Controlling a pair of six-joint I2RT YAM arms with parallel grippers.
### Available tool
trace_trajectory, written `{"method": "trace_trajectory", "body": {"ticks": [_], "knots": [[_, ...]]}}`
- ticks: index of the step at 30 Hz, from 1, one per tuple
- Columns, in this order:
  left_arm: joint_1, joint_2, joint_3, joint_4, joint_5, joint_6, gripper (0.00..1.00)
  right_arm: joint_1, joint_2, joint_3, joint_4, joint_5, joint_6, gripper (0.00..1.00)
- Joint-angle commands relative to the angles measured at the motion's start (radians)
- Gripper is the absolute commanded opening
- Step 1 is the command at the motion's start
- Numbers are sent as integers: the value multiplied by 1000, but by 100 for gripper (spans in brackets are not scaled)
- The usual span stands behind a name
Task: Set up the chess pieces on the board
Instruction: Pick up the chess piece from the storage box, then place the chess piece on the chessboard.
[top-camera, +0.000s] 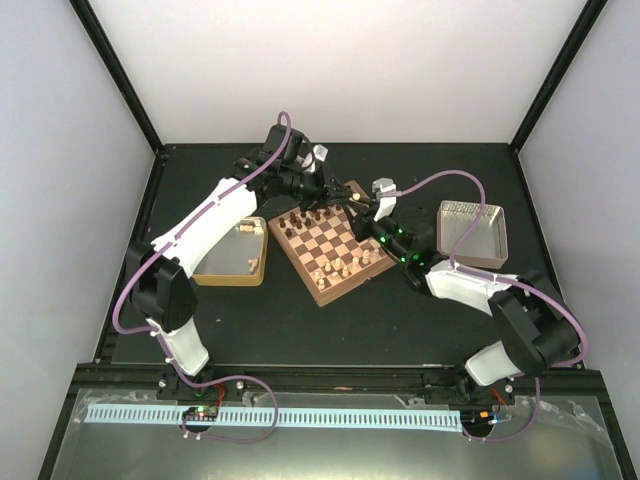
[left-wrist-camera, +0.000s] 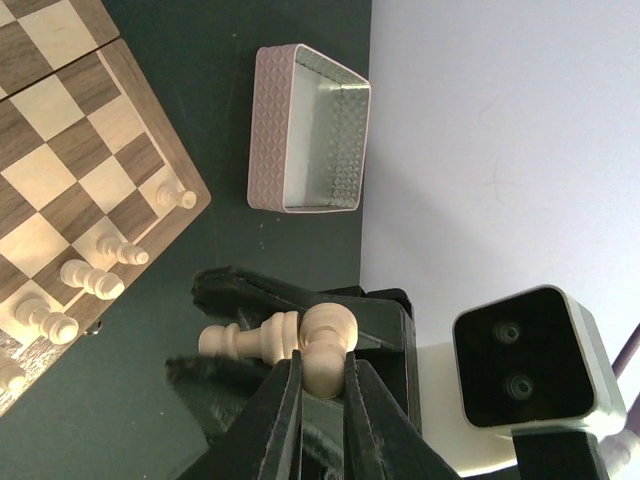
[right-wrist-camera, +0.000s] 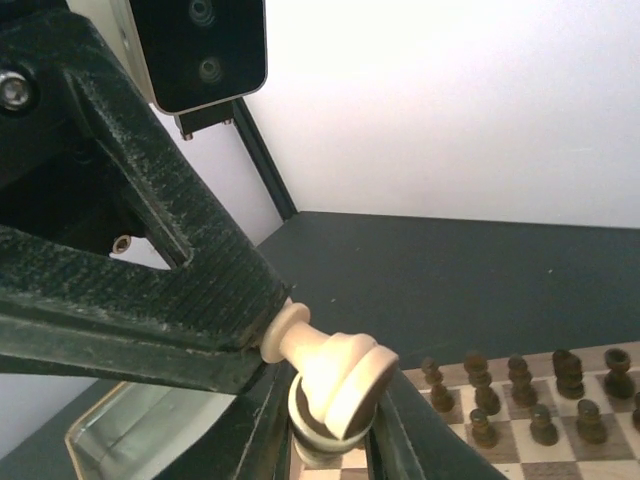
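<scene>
The board (top-camera: 335, 250) lies at an angle mid-table, with dark pieces (top-camera: 310, 220) along its far-left rows and cream pieces (top-camera: 350, 265) along its near-right rows. Both grippers meet above its far corner. My left gripper (left-wrist-camera: 322, 362) is shut on a cream piece (left-wrist-camera: 325, 350). My right gripper (right-wrist-camera: 330, 420) is shut on a cream piece (right-wrist-camera: 345, 375) at its base. The cream wood touches between the two grippers; I cannot tell whether it is one piece or two. In the top view the left gripper (top-camera: 335, 190) and right gripper (top-camera: 358, 203) nearly touch.
A tan tray (top-camera: 232, 252) with a few cream pieces lies left of the board. A silver metal tray (top-camera: 473, 232) stands to its right and also shows in the left wrist view (left-wrist-camera: 310, 130). White walls enclose the black table.
</scene>
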Motion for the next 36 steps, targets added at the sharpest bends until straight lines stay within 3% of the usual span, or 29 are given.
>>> {"method": "trace_trajectory", "body": {"ticks": [1,6,16,23,29,36], "knots": [[1,-40,1,26,29,-16,10,4,-9,15,48,66,-6,18],[2,-41,1,24,14,-6,10,5,-28,4,18,80,-28,1],[1,-25,46,-32,-110,78,10,6,-147,-106,-102,187,-57,1],[-42,51,128,-138,-289,284,10,-2,-338,-107,-412,422,-47,1],[-130,213,288,-281,-455,449,10,-28,-511,-105,-759,617,82,1],[-203,350,371,-379,-588,575,10,-49,-665,-164,-925,679,133,1]]}}
